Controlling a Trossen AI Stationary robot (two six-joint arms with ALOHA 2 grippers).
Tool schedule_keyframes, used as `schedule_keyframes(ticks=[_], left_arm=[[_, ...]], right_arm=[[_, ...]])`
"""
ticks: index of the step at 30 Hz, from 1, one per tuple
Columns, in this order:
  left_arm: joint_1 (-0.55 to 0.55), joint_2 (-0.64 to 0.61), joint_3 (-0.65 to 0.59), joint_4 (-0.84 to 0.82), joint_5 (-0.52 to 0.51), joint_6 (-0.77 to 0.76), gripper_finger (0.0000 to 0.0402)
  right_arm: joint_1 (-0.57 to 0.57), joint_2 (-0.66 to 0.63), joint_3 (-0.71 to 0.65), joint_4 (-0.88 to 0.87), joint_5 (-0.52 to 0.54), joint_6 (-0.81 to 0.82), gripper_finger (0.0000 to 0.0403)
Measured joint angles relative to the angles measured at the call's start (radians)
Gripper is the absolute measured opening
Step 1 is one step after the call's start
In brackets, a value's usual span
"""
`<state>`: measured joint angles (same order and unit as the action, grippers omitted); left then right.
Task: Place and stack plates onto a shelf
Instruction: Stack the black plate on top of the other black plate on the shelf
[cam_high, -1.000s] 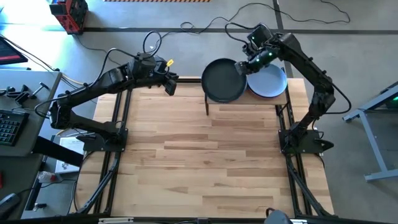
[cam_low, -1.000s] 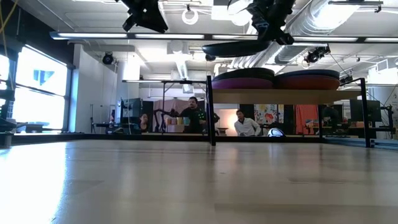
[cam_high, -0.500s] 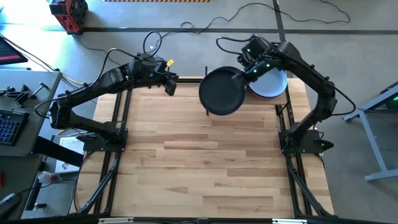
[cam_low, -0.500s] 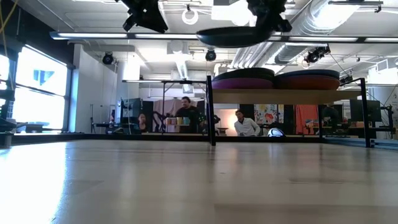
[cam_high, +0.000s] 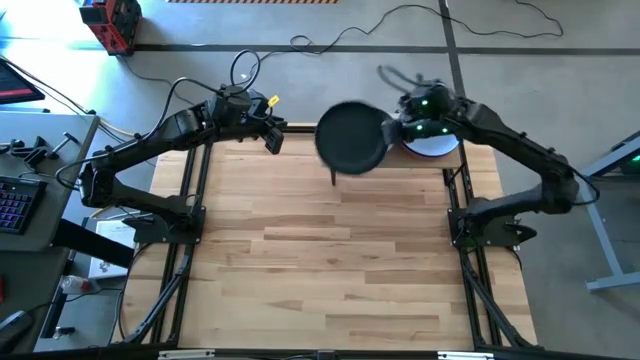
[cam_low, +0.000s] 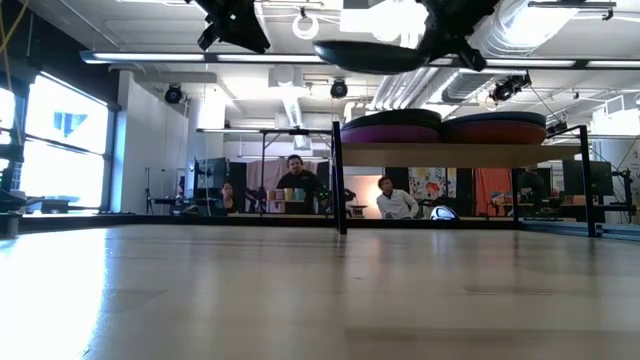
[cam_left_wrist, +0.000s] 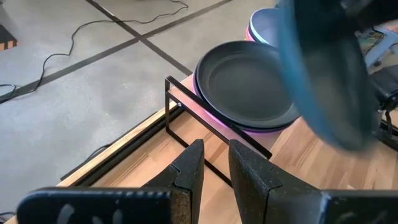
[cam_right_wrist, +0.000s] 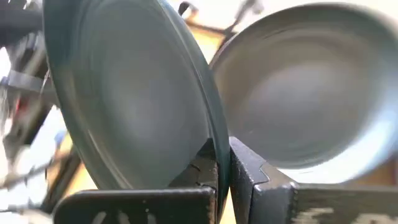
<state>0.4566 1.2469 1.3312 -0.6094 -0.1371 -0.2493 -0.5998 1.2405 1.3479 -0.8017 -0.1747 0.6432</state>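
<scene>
My right gripper (cam_high: 392, 128) is shut on a dark plate (cam_high: 350, 138), which it carries in the air over the left end of the shelf (cam_low: 450, 155) at the table's far edge. The shelf bears two stacks. The left one is a dark plate (cam_left_wrist: 249, 84) on a purple one. The right one has a pale blue-grey plate (cam_high: 435, 140) on top. My left gripper (cam_left_wrist: 214, 163) hangs to the left of the shelf. It stands open by a narrow gap, with nothing between its fingers. My right gripper pinches the dark plate's rim (cam_right_wrist: 214, 146) between its two fingers, on the plate's right side (cam_high: 385, 128). The fingers come from the table's right, slanting down. The plate is lifted clear above the left stack and lies close to level.
The shelf's black rod frame (cam_high: 332, 168) stands on the wood tabletop (cam_high: 330, 260), whose near half lies free in front of it. Cables lie on the floor beyond the far edge. People stand in the room behind the table (cam_low: 300, 185).
My right gripper has drawn back toward the table's near edge and turned. The dark plate has come along, shifting slightly toward the table's left. It is still close to level and clear of the stacks.
</scene>
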Motion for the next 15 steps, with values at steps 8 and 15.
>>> schedule_keyframes(ticks=[8,15], left_arm=[[0.000,0.000,0.000,0.000,0.000,-0.001,0.0065],[0.000,0.000,0.000,0.000,0.000,-0.001,0.0065]], right_arm=[[-0.183,-0.004,-0.007,0.020,-0.029,0.125,0.0000],[-0.232,0.037,-0.007,-0.023,-0.088,0.111,0.0000]])
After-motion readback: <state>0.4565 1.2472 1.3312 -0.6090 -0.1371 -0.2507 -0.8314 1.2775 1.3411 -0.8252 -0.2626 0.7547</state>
